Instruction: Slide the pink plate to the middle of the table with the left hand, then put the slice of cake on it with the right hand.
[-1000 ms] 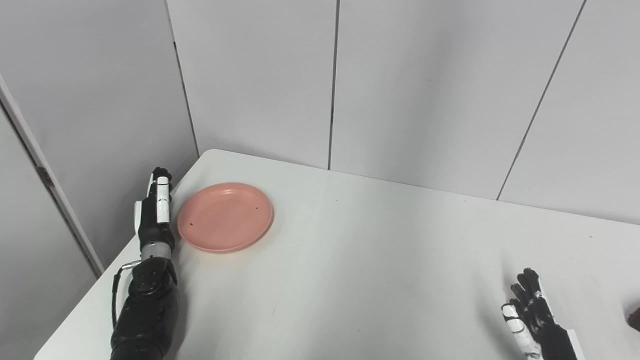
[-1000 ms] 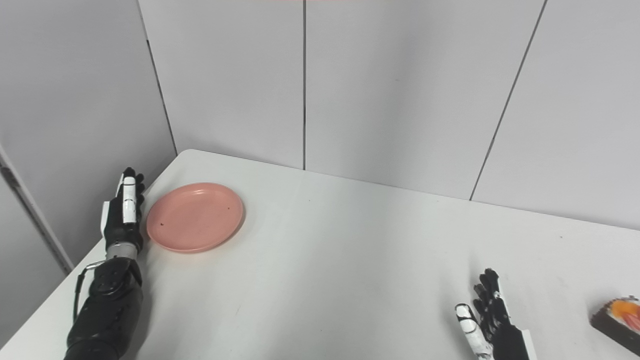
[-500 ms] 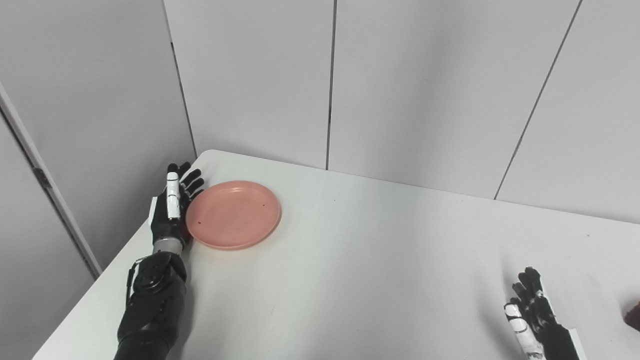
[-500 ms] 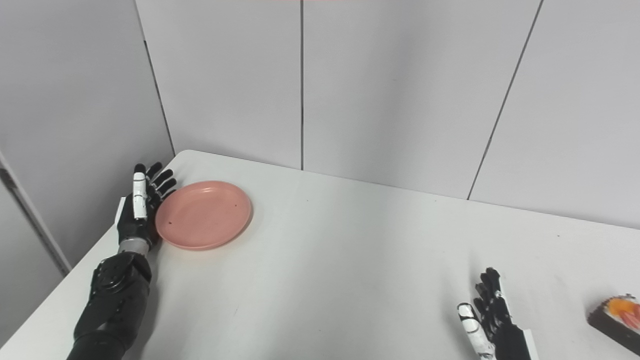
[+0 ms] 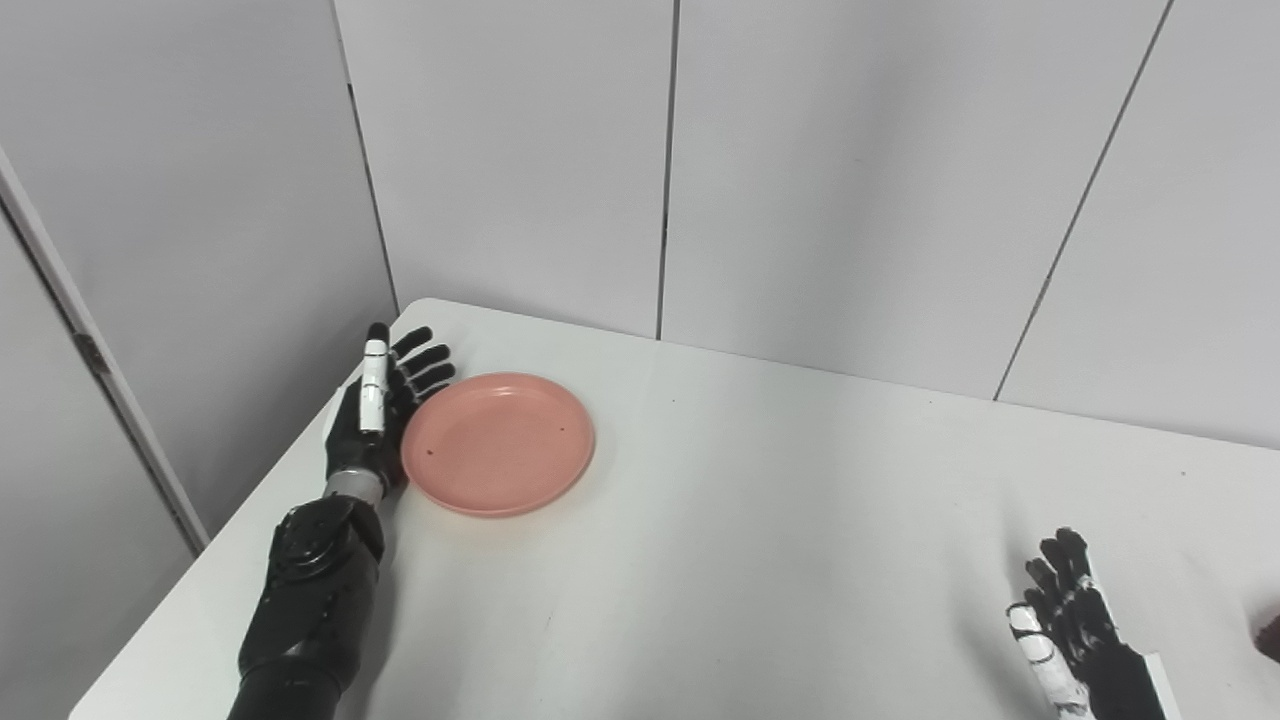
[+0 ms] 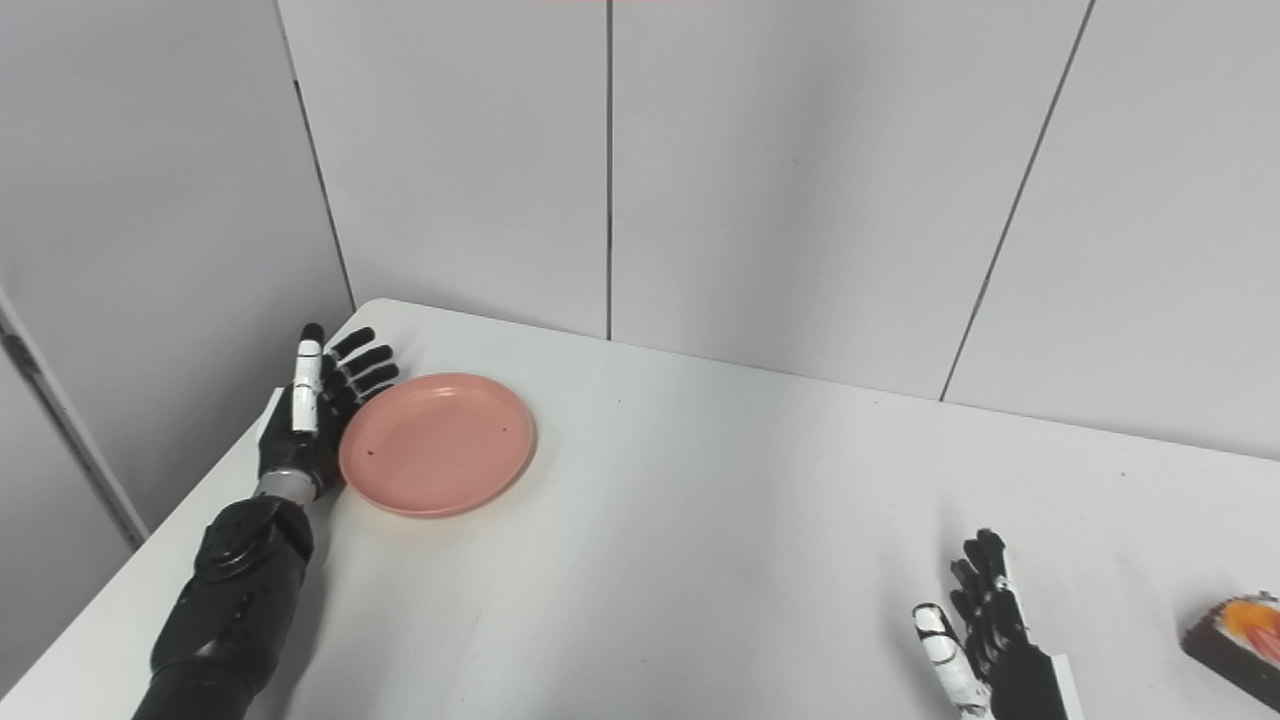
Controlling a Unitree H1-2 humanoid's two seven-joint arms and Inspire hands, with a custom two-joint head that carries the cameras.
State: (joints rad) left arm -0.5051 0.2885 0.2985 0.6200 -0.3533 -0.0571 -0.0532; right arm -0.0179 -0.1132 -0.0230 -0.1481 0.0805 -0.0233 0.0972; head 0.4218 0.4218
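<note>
A pink plate lies flat on the white table near its far left corner. My left hand stands on edge against the plate's left rim, open, fingers spread and pointing away from me. My right hand rests open near the table's front right, holding nothing. The slice of cake, dark with an orange and cream top, sits at the right edge of the right eye view, to the right of that hand; the left eye view shows only a sliver of the slice of cake.
Grey wall panels stand close behind the table. The table's left edge runs just beside my left forearm.
My left hand has moved right and away from me, its fingers spreading, and the pink plate has slid to the right with it. The right hand has stayed put.
</note>
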